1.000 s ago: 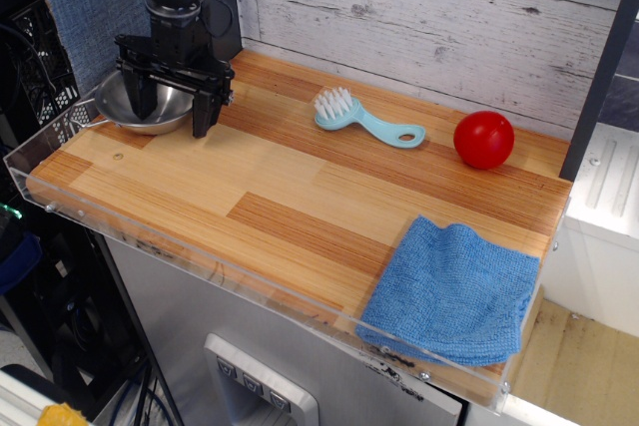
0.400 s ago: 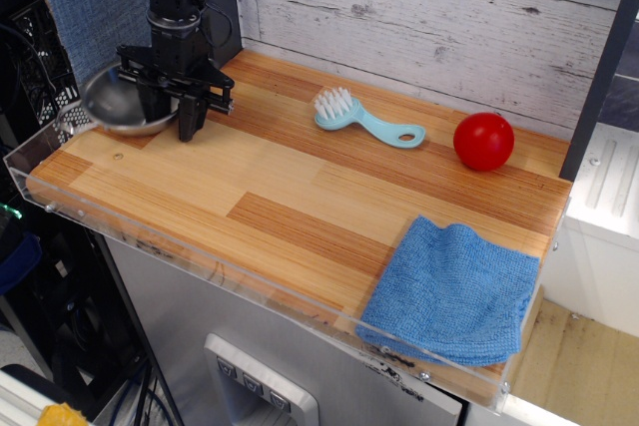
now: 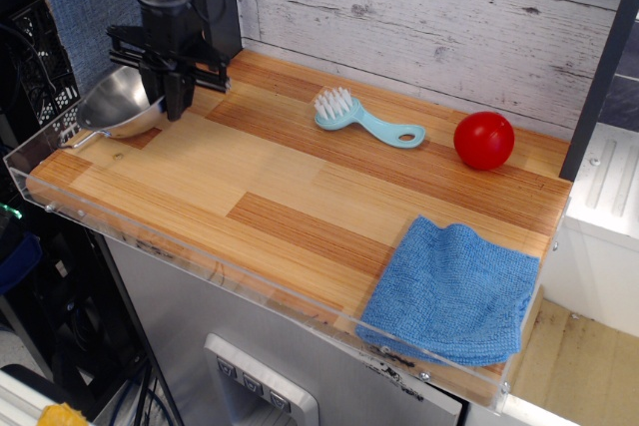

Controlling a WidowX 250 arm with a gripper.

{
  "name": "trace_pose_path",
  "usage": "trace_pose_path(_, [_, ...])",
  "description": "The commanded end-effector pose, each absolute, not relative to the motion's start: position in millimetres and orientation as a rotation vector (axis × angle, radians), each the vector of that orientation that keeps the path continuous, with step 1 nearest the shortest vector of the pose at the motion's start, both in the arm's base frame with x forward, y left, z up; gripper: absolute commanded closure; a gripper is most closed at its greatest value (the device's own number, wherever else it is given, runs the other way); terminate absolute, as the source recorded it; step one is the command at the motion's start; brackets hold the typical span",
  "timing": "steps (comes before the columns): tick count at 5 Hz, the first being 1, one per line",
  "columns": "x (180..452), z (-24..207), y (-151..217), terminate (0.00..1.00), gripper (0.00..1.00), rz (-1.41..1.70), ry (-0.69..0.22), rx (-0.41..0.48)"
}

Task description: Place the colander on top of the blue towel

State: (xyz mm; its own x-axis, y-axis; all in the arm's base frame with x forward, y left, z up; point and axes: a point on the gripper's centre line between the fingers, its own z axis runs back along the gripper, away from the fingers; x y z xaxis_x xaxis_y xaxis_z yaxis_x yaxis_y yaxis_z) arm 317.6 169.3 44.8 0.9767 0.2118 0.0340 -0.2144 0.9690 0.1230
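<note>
The shiny stainless-steel round colander (image 3: 118,107) now sits tilted at the far left end of the light wooden surface (image 3: 300,197), its right rim raised and its left side low against the clear plastic edge. One second ago it lay flat with the black hand (image 3: 172,97) spread wide across its bowl; since then the hand has narrowed onto the right rim and risen. The jaws now appear drawn together on that rim, so the colander is judged gripped and in the first stage of lifting, though contact at the fingertips cannot be confirmed from this view.

The square medium-blue terry towel (image 3: 451,291) lies slightly rumpled at the near right corner of the surface, well apart from the colander and unchanged over the interval. Between the two stand a light-blue handled brush with white bristles (image 3: 361,119) and a red ball (image 3: 483,139), both toward the rear and neither has shifted.

Assessment: pickup is under way; the carry across the surface and the placing remain outstanding. A one-sided rim grip leaves the bowl hanging at an angle, with some risk of slipping in transit.
</note>
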Motion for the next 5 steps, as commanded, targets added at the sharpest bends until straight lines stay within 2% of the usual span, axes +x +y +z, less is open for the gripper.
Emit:
trace_pose_path(1, [278,139,129,0.0,1.0,0.205,-0.152,0.042])
trace_pose_path(2, [246,156,84,0.0,1.0,0.086,-0.169,0.0])
trace_pose_path(3, [216,159,37,0.0,1.0,-0.015,-0.159,-0.012])
trace_pose_path(4, [203,151,-11,0.0,1.0,-0.067,-0.148,0.024])
trace_pose_path(5, [205,132,-60,0.0,1.0,-0.131,-0.115,0.066])
